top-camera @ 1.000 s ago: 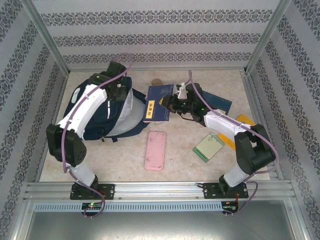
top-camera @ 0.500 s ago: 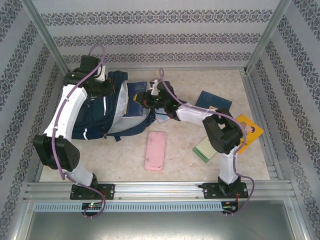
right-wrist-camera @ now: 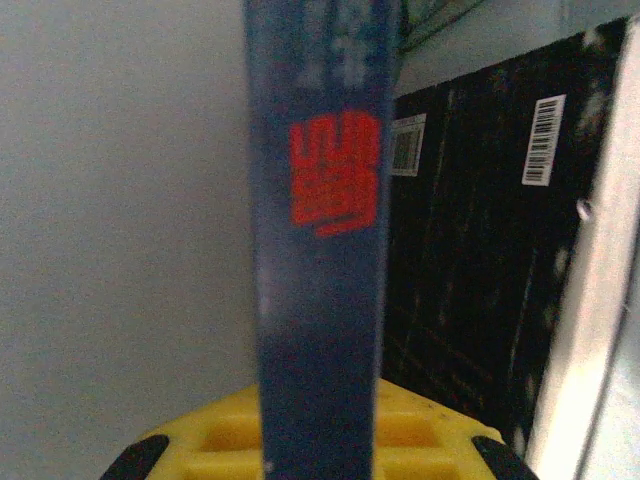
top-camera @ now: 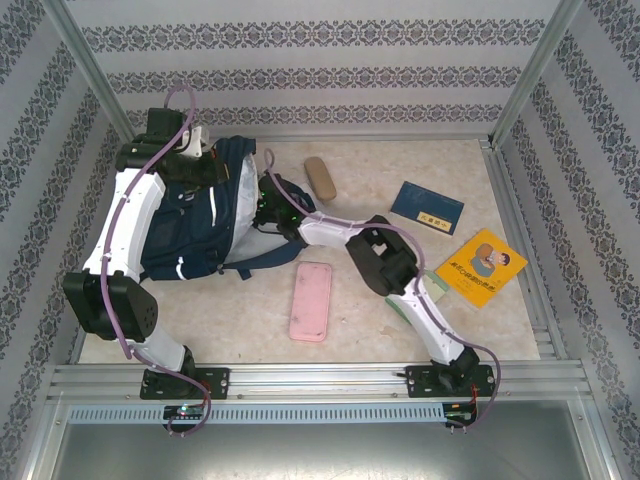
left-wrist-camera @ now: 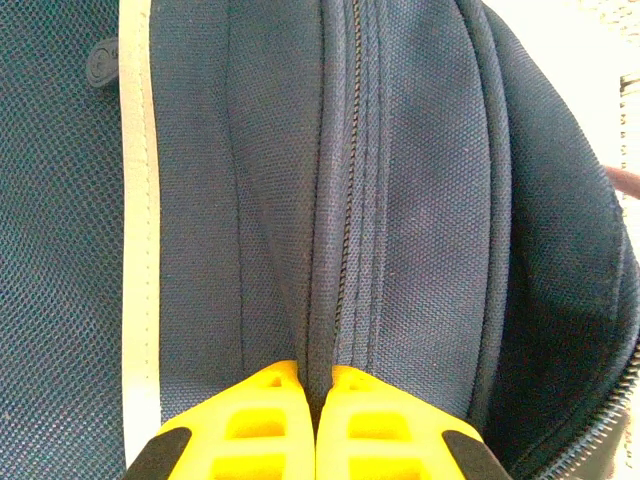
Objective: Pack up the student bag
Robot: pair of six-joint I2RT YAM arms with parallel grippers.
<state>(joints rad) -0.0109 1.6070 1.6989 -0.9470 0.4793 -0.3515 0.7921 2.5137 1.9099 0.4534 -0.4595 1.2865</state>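
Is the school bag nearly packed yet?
Partly. A dark barcoded item sits inside the student bag. The left gripper pinches the bag's fabric while the right gripper holds a blue book in its opening. Left on the table: pink case, tan case, blue booklet, yellow book.

Top cam: fixed, high at near edge, looking down over whole bench (top-camera: 400, 165). L wrist cam: v. close on student bag (left-wrist-camera: 420, 200) fabric, also in top view. R wrist cam: v. close along blue book (right-wrist-camera: 320, 220).
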